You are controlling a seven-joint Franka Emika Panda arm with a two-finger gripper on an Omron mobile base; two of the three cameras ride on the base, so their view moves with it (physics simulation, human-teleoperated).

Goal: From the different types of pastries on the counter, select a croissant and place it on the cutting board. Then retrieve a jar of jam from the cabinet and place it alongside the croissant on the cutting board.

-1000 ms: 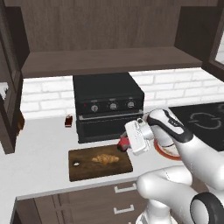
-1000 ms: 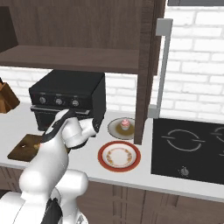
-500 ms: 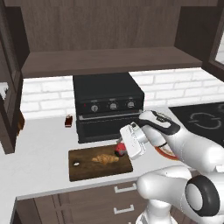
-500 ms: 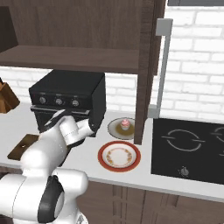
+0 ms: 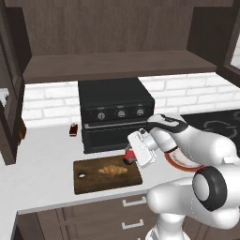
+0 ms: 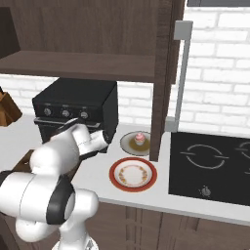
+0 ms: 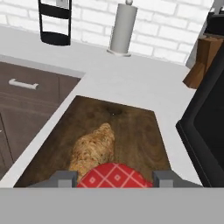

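Observation:
My gripper [image 5: 130, 154] is shut on the jar of jam [image 5: 128, 158], a small red jar whose red-and-white checked top [image 7: 114, 176] sits between my fingertips [image 7: 65, 177]. It hangs low over the right end of the dark cutting board [image 5: 93, 180]; whether it touches the board I cannot tell. The golden croissant [image 5: 112, 170] lies on the middle of the board, just ahead of the jar in the hand view [image 7: 92, 148]. A pink-frosted cupcake [image 6: 139, 138] sits on its plate on the counter [image 5: 42, 159]. The cabinet shelf [image 5: 117, 63] runs above.
A black toaster oven [image 5: 115, 115] stands right behind the board. A small dark bottle [image 5: 73, 130] stands to its left. An empty red-rimmed plate [image 6: 133, 174] and a black cooktop [image 6: 210, 166] lie to the right. A knife block [image 7: 205, 61] and paper towel roll [image 7: 122, 28] stand beyond the board.
The hand with the jar has come a little left and down, to the board's right end beside the croissant. The croissant and board have not moved.

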